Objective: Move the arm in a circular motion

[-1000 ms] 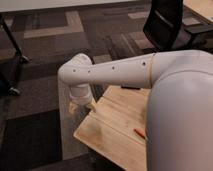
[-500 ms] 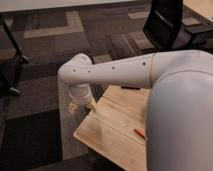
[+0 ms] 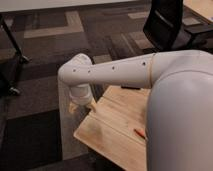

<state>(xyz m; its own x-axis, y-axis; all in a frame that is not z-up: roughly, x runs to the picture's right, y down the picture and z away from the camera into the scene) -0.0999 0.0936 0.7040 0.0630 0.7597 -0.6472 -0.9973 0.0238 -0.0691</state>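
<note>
Arm: the arm (image 3: 115, 72) is big, white, smooth and round like a fat pipe. It has small dark holes in a row.
Where it is: it comes in from the right side, reaches left, then bends down at a round joint. It hangs over the left corner of the wooden worktop (image 3: 117, 125).
Gripper: the gripper (image 3: 83, 106) is the tan tip under the bend. It points down, just beside the worktop's left edge. It is partly open and holds nothing.
How it will handle: it looks heavy and stiff. It bends only at its joints, so I think the circle has to come from turning those joints slowly.
Where to take hold: nowhere, I think. The job is only to move the arm, so nothing needs to be picked up.
Watch out: the tip is well above the wood, but a low or wide circle could bump it.
Other things: a small red thing (image 3: 139, 133) lies on the worktop, apart from the gripper. A black chair (image 3: 167, 22) stands far behind on the carpet (image 3: 45, 55).
</note>
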